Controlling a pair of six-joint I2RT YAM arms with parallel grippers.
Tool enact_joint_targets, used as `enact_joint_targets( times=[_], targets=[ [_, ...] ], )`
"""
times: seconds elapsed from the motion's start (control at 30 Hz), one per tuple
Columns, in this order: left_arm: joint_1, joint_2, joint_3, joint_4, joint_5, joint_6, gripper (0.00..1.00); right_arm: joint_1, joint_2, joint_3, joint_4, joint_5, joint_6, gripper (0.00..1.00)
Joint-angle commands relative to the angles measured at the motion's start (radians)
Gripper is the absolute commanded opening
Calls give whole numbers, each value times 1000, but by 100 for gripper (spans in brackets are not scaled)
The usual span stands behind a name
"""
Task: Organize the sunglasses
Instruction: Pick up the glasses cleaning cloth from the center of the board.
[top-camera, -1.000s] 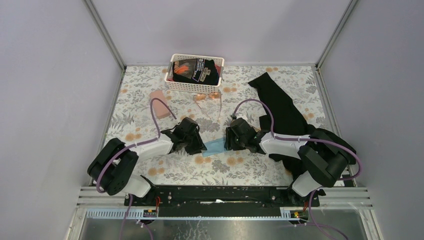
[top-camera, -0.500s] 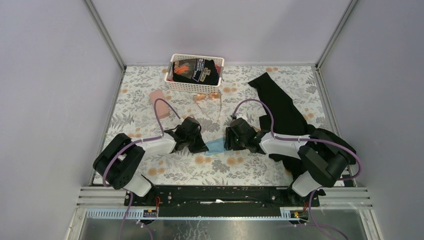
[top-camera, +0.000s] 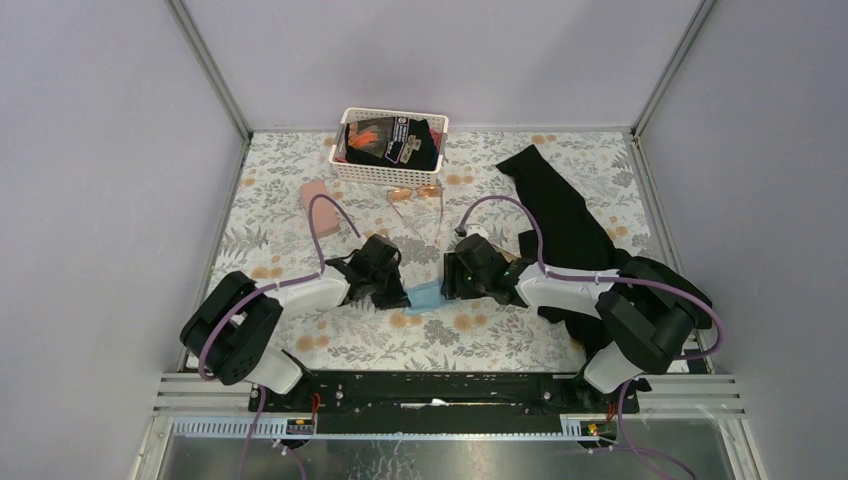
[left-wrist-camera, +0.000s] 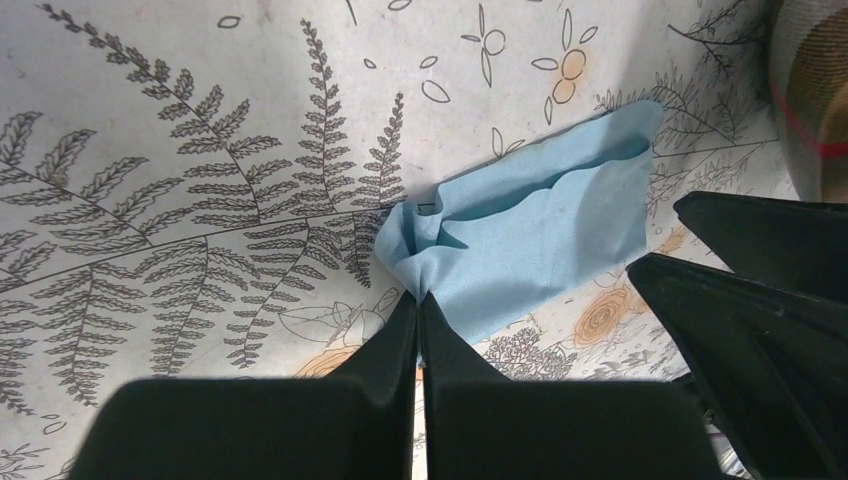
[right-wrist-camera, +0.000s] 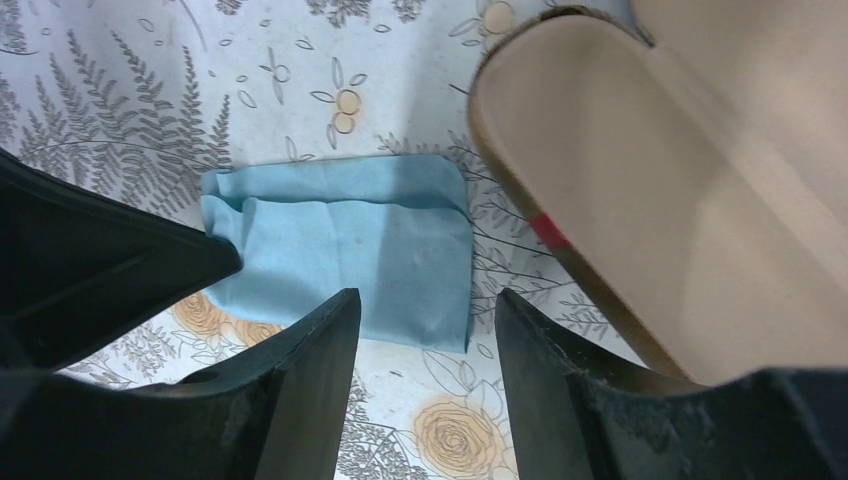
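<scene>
The white basket (top-camera: 385, 173) holds dark packaged items, the orange-tinted sunglasses (top-camera: 401, 196) lie on the desk (top-camera: 280, 215) just before it, and the left gripper (left-wrist-camera: 418, 297), spread a second ago, now pinches a corner of the blue cloth (left-wrist-camera: 540, 235), the right gripper (right-wrist-camera: 425, 310) spread over it.

My left claw (left-wrist-camera: 420, 300) has closed on a corner of the blue cloth (left-wrist-camera: 540, 240), right at its tips. My right claw (right-wrist-camera: 420, 310) has shifted slightly toward it.

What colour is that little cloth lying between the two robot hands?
Light blue. The cloth shows best in the left wrist view.
</scene>
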Motion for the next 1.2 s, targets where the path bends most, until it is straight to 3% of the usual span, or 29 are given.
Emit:
enact_joint_targets(
  times=[0.0,0.47,0.77,0.93,1.17],
  targets=[
    [8,3,15,-100,-10,90,0,26,27,53,-7,2,-4,60],
    [13,25,19,-78,10,101,0,45,108,92,-69,39,-15,56],
    [15,38,19,-70,11,99,0,74,129,106,-55,18,-6,46],
    [15,37,19,-67,12,98,0,81,132,110,-58,24,-2,32],
    [16,34,18,-68,13,101,0,82,73,96,-83,107,-3,41]
  ],
)
